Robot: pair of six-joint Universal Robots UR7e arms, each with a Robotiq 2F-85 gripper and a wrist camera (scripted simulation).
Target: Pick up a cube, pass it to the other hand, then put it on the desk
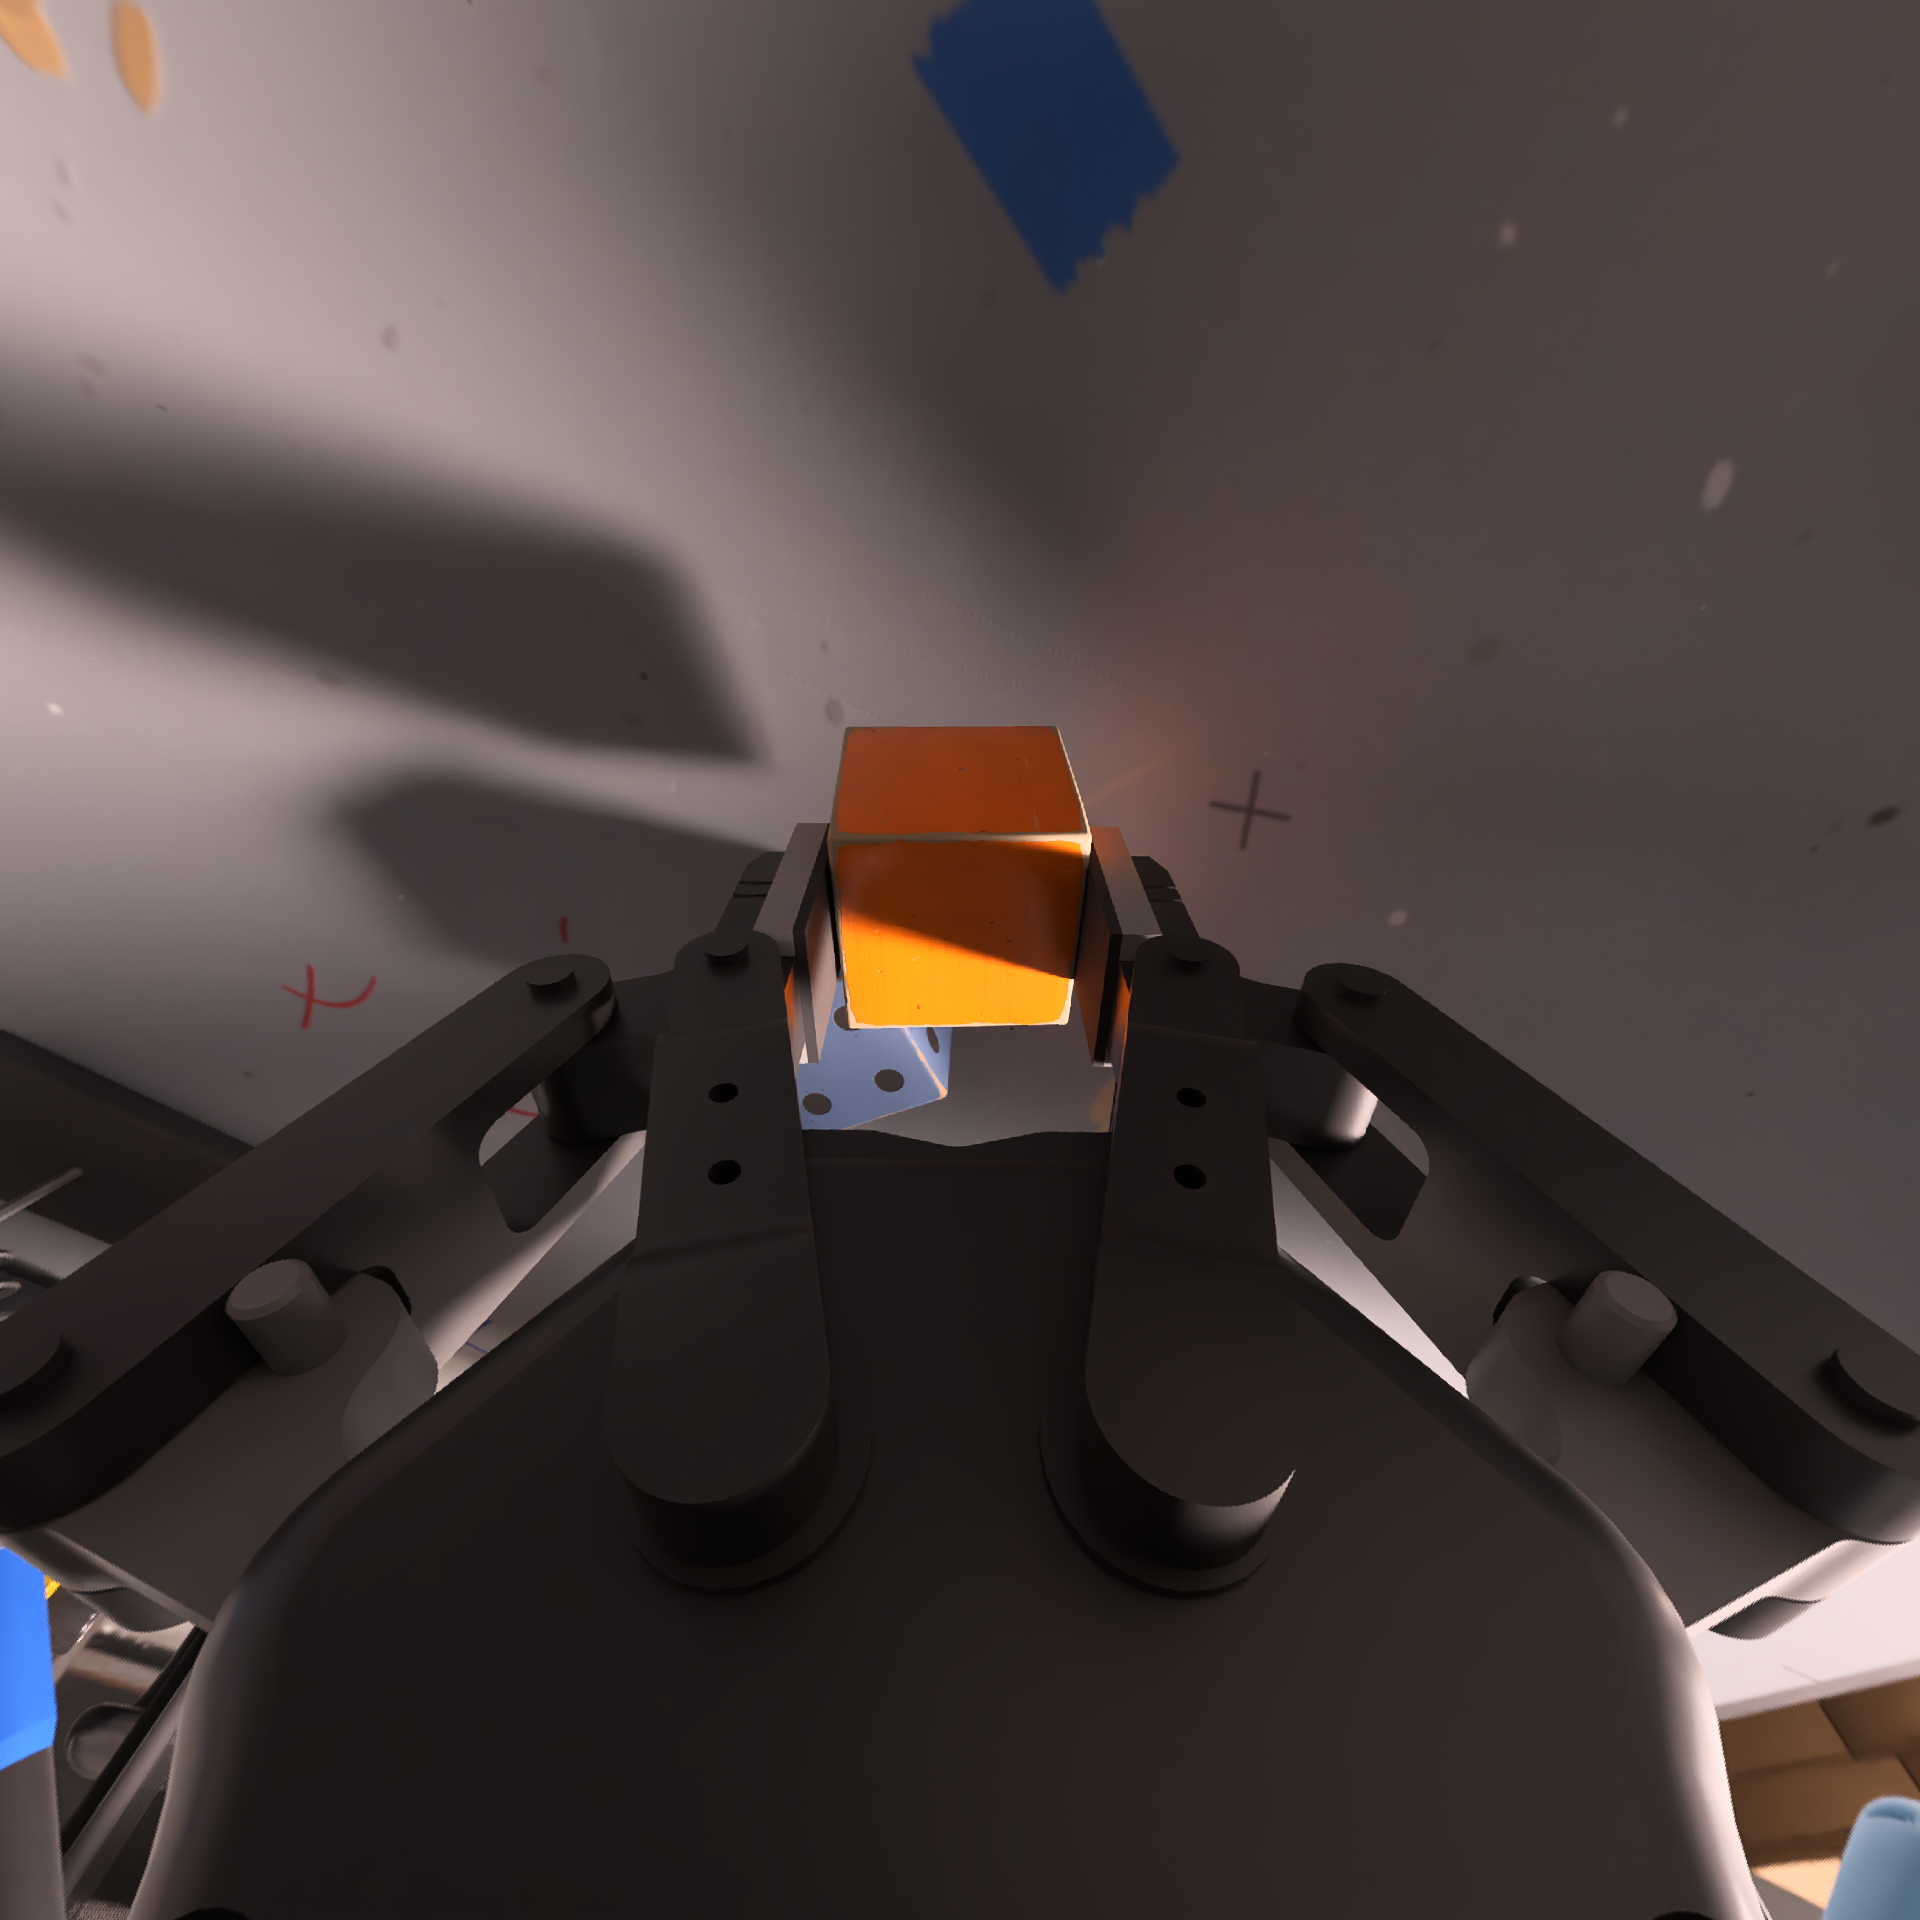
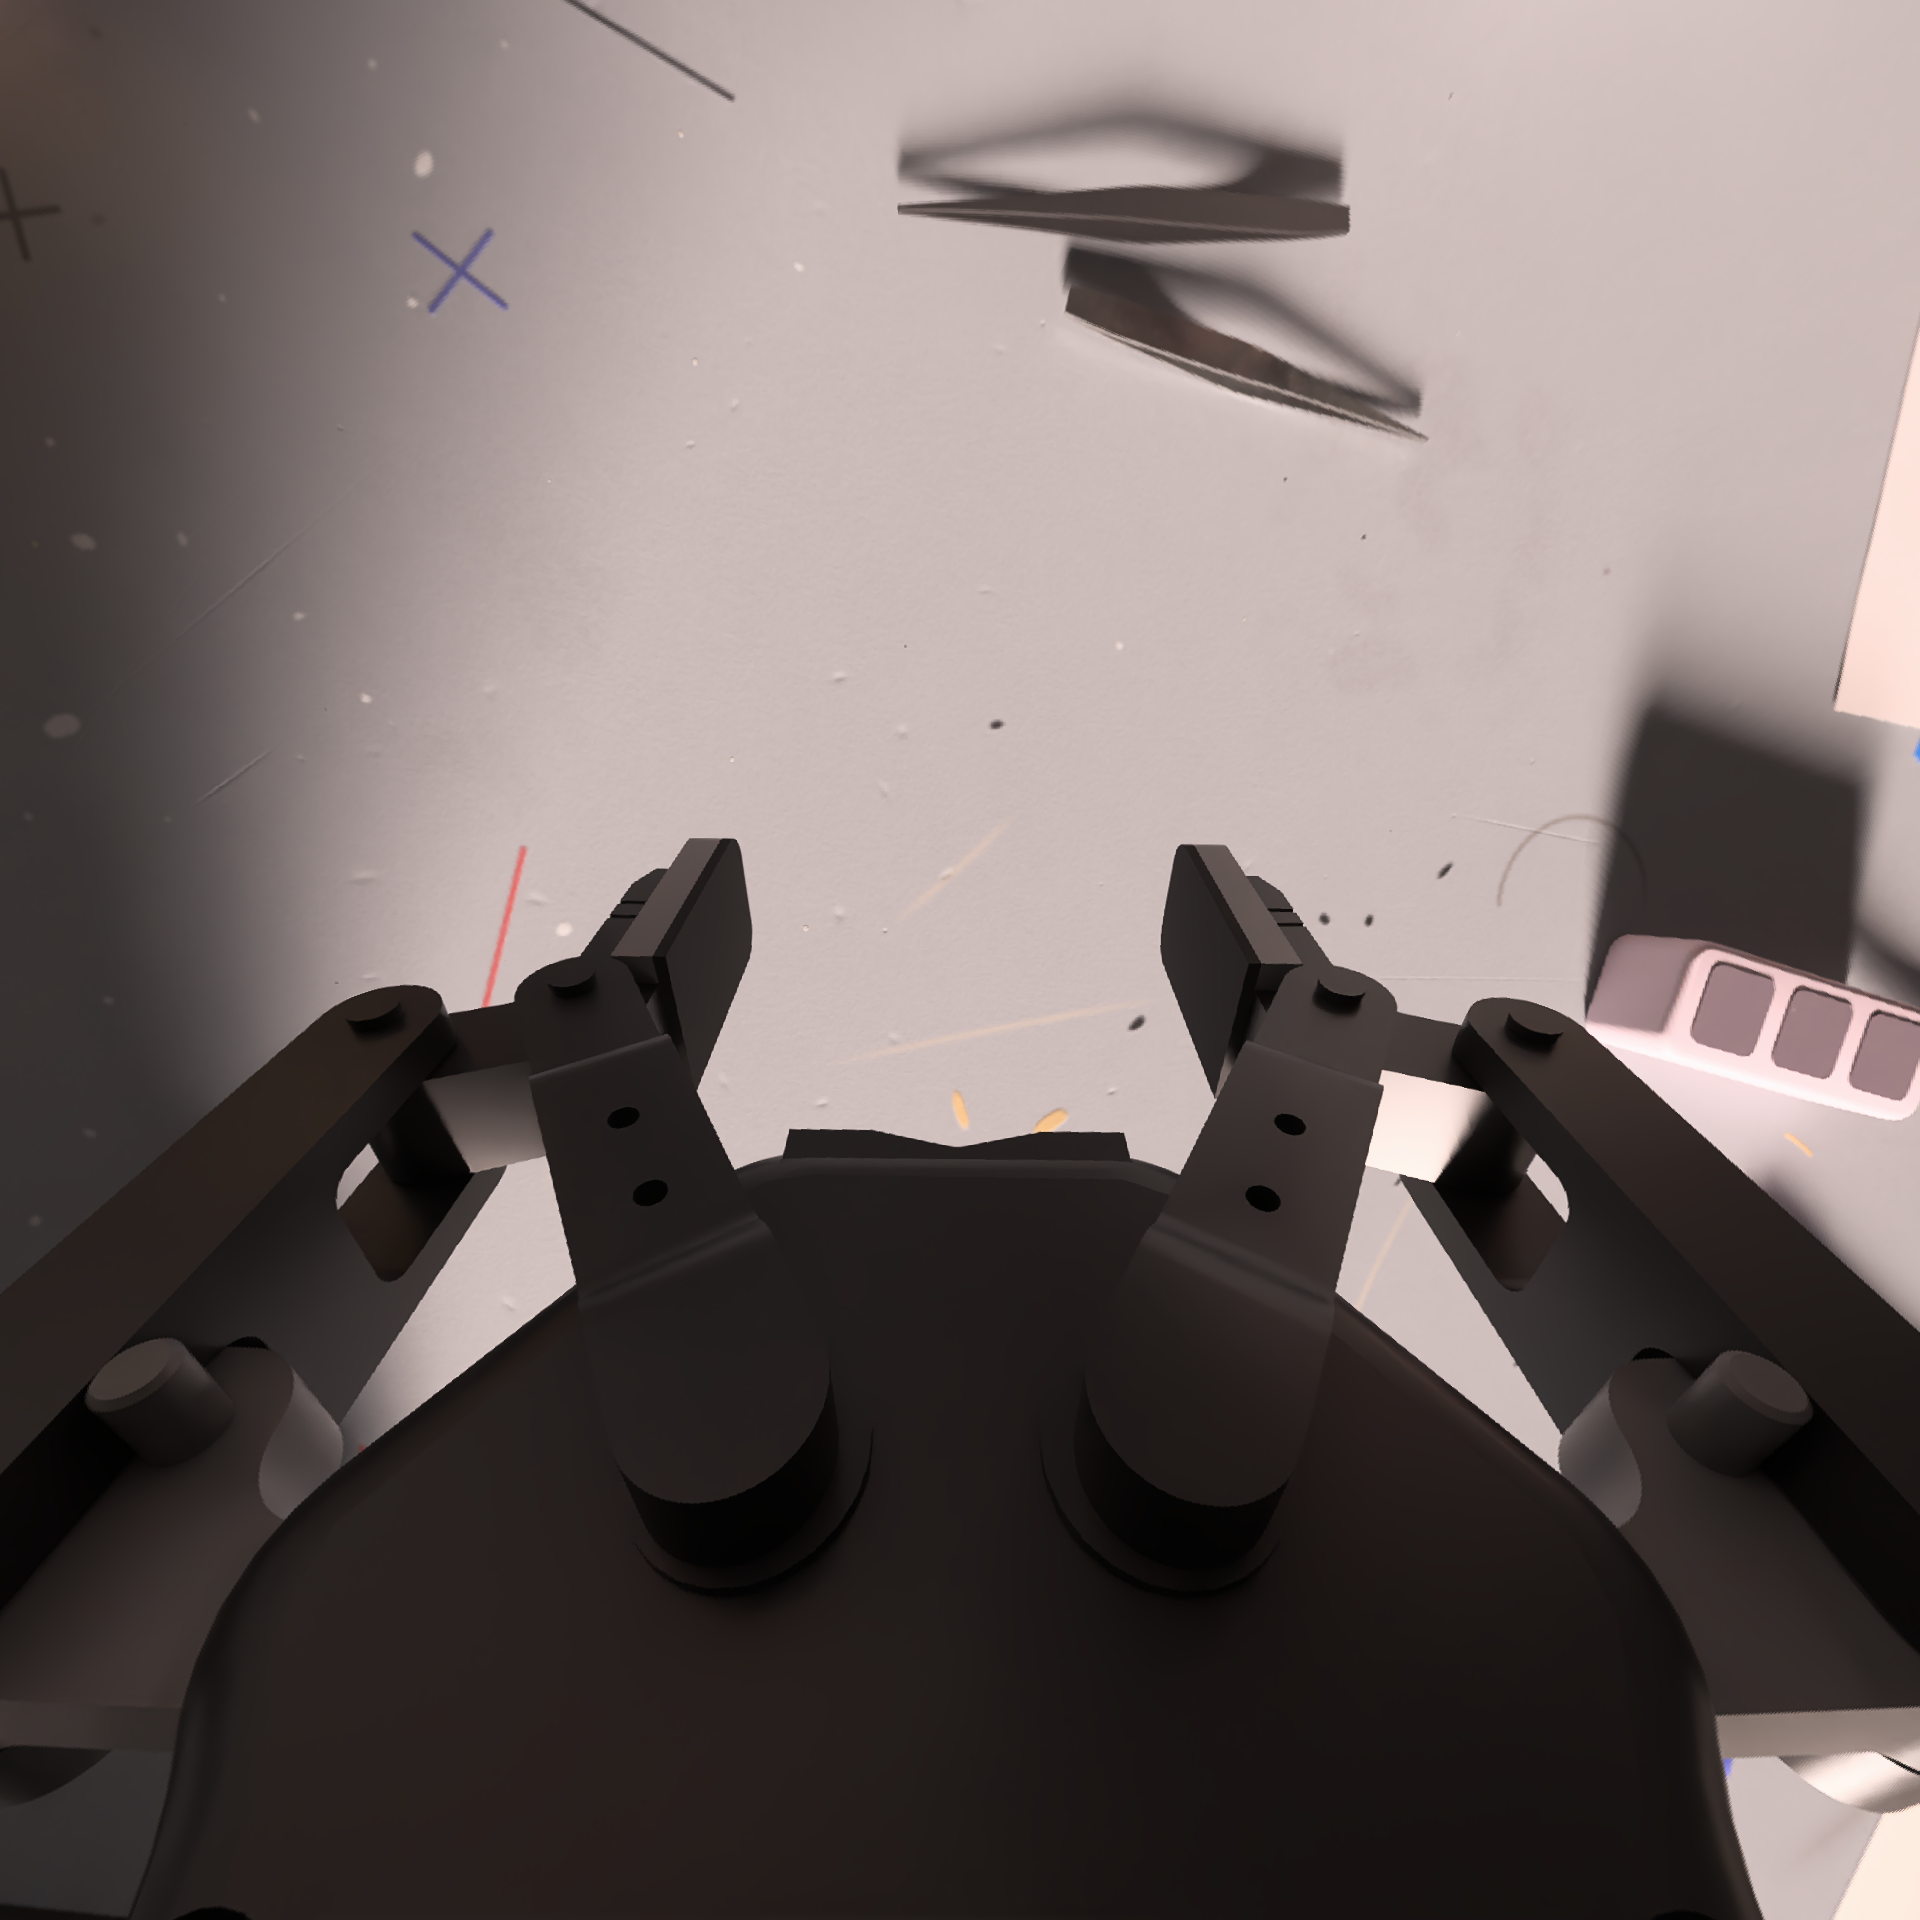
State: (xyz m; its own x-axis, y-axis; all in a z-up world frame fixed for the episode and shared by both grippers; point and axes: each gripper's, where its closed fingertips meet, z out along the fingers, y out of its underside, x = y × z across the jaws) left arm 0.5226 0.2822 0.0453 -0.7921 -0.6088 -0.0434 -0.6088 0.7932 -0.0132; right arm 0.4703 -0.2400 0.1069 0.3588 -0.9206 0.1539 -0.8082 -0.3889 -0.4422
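In the left wrist view my left gripper [image 1: 958,925] is shut on an orange cube [image 1: 958,894], its pads pressed on the cube's left and right faces, above the grey desk [image 1: 1351,520]. A pale blue die with dark dots [image 1: 878,1075] lies on the desk just under the cube, partly hidden by it and the left finger. In the right wrist view my right gripper [image 2: 954,935] is open and empty over the bare grey desk [image 2: 935,623]. The cube does not show in that view.
A blue tape patch [image 1: 1049,125] lies far ahead of the left gripper. Two dark tweezers-like tools [image 2: 1122,192] [image 2: 1247,353] lie ahead of the right gripper. A white tray with square cells [image 2: 1766,1018] and a dark shadow lie at its right.
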